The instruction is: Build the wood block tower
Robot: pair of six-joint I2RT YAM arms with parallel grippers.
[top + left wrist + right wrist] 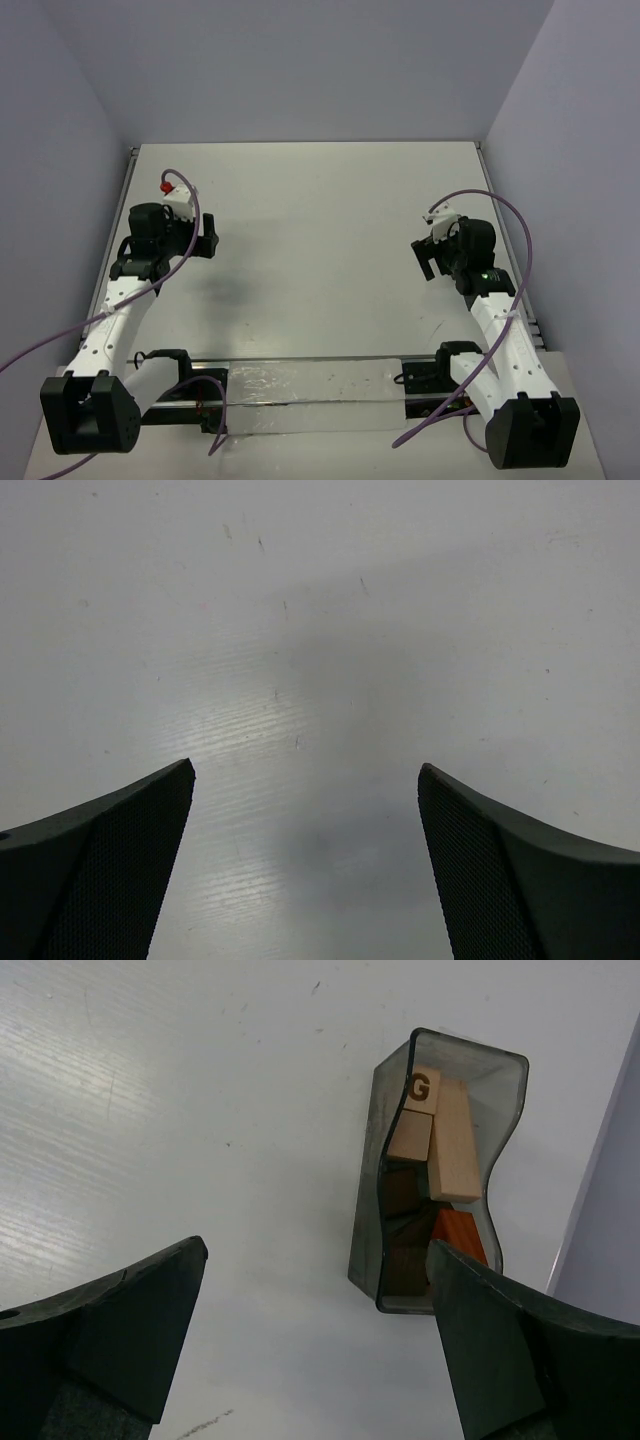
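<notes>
The left claw (305, 770) and right claw (318, 1250) are held apart, empty. The wood blocks (452, 1145) are packed in a grey bin (366, 1220) just ahead of the right claw. The bin could be dragged or tipped if a wedged block is pulled.

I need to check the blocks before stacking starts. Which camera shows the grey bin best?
The right wrist view: the grey bin lies on the table holding tan, dark brown and reddish blocks. The left wrist view shows only table; in the top view I cannot find the bin.
</notes>
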